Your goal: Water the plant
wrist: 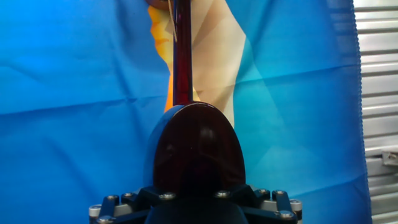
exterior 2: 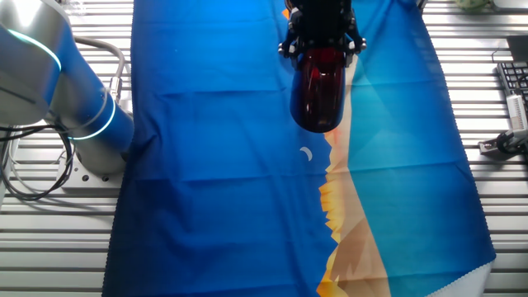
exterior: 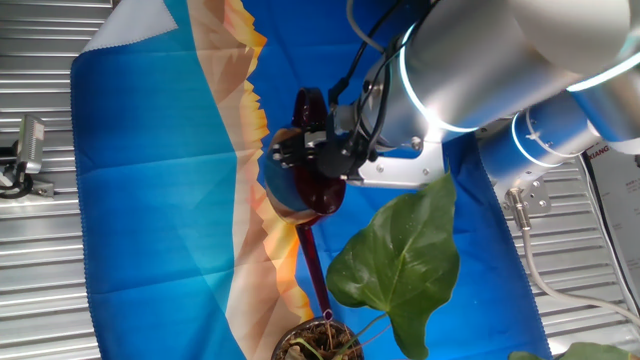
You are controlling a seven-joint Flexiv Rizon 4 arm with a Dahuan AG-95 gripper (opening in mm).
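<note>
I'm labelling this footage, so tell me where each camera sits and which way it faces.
One fixed view: above, by the plant; arm, gripper holding watering can.
Other fixed view: opposite side, looks down on cloth; arm base left.
Hand view: looks along the can's spout; gripper housing below.
All share can and cloth.

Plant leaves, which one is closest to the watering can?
The big heart-shaped leaf beside the spout of the watering can; the other leaf barely peeks in at the bottom right corner, much farther away.
</note>
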